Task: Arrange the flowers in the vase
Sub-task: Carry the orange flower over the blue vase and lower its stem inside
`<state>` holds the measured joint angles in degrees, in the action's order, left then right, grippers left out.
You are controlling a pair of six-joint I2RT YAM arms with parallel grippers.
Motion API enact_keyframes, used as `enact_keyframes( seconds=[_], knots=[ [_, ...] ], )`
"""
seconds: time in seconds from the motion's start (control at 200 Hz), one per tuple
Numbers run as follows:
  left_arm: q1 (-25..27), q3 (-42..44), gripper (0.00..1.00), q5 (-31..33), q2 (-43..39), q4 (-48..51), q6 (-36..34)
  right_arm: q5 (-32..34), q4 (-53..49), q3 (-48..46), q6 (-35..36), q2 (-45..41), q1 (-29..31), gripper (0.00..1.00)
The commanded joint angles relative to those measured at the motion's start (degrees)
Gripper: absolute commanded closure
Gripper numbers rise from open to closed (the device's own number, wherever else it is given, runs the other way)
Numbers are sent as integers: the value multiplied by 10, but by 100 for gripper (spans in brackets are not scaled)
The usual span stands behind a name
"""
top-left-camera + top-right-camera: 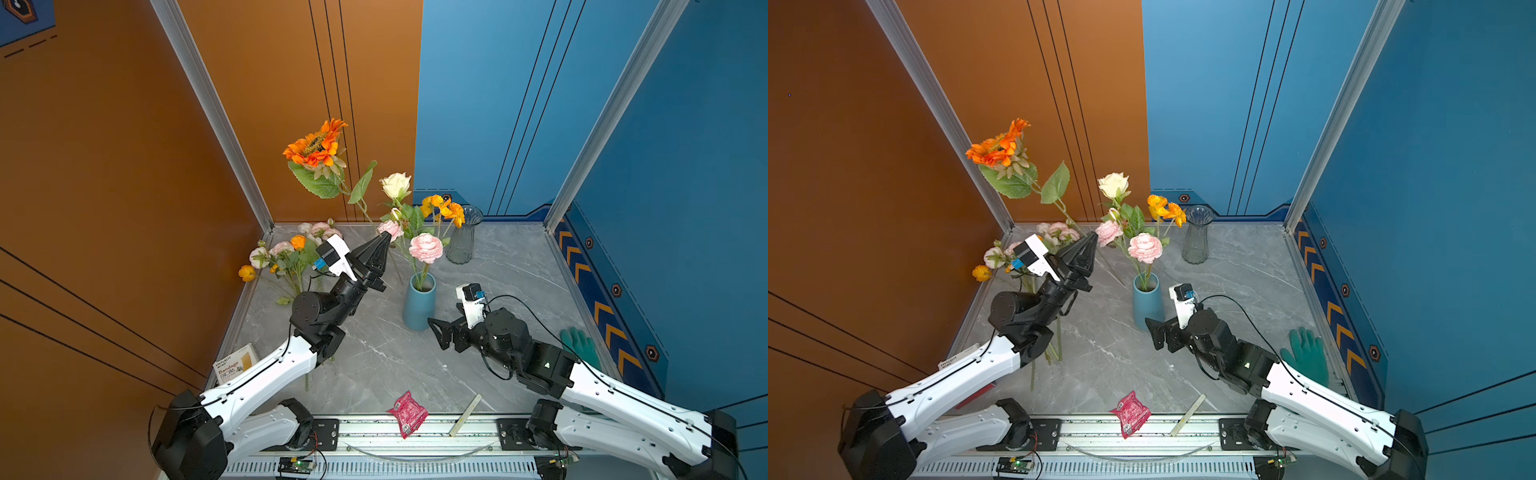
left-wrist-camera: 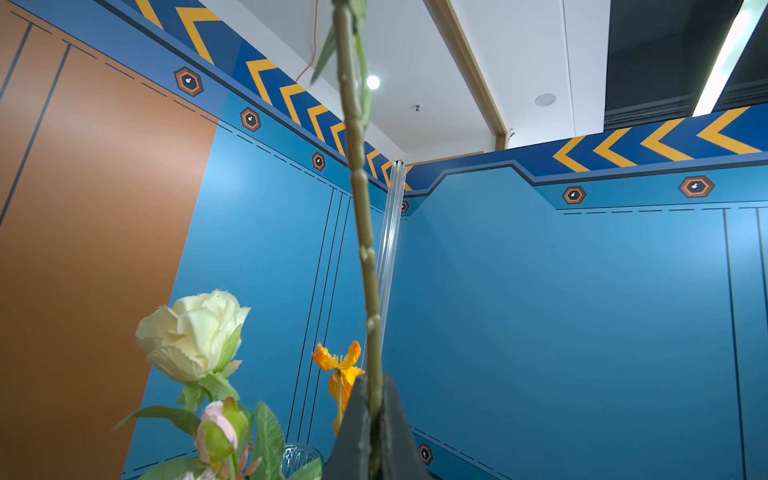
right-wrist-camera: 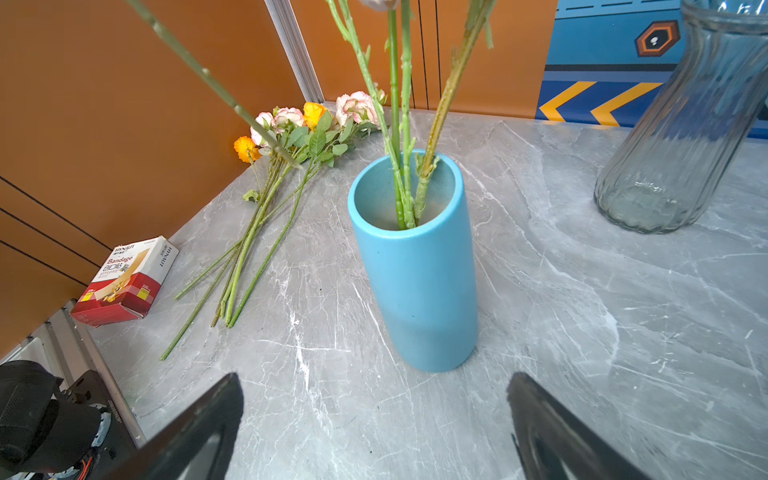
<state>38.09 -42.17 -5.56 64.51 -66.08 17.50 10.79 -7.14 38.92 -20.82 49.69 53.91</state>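
1. Flowers (image 1: pixel 426 248) with pink, cream and orange blooms stand in a blue vase (image 1: pixel 419 307) near the middle of the desk (image 1: pixel 519 291) in both top views. A loose bunch (image 1: pixel 286 253) lies by the left wall, partly hidden behind the left arm. The left pincer (image 1: pixel 386 239) is closed on the stem of an orange flower (image 1: pixel 316 145), whose bloom is held high, up and left of the blue vase. Below the grip the stem is a faint line, hard to follow. The right pincer (image 1: pixel 436 328) is spread wide near the blue vase's base, gripping nothing. A glass vase (image 1: pixel 463 237) stands near the back wall. The arms half cover a bandage box (image 1: pixel 235 363) and a green glove (image 1: pixel 579 343).
2. From the left wrist, the stem (image 2: pixel 365 249) rises out of the pinched tips and its bloom is cut off at the frame's edge. A cream rose (image 2: pixel 195 336) shows whole, while an orange poppy (image 2: pixel 338 365) is partly hidden behind the pincer. Only a sliver of the glass vase's rim shows.
3. From the right wrist, the two fingertips are well apart with bare desk between them. The stems in the blue vase run out of frame, so their blooms are unseen. The glass vase is cut off too. The held stem crosses one corner, its lower end lost among the loose bunch's leaves.
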Motion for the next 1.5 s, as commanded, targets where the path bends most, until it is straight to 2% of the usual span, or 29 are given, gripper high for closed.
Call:
enact_keyframes(
  seconds=[0.0, 0.165, 0.471, 1.196, 1.361, 1.497],
  knots=[
    [13, -16, 100, 23, 36, -100, 28, 7, -17, 4, 2, -4, -4, 0],
    [31, -20, 100, 31, 90, -146, 38, 5, -20, 4, 5, -6, -6, 0],
    [46, -22, 100, 32, 146, -147, 16, -8, -24, 6, 8, -5, -17, 0],
    [63, 34, 100, 8, 210, -147, -38, -20, 0, -10, 1, 11, -21, 0],
    [63, 62, 96, 12, 209, -147, -41, -24, 7, -14, -2, 18, -22, 0],
    [63, 78, 88, 21, 207, -146, -40, -28, 13, -13, -3, 25, -23, 0]
  ],
)
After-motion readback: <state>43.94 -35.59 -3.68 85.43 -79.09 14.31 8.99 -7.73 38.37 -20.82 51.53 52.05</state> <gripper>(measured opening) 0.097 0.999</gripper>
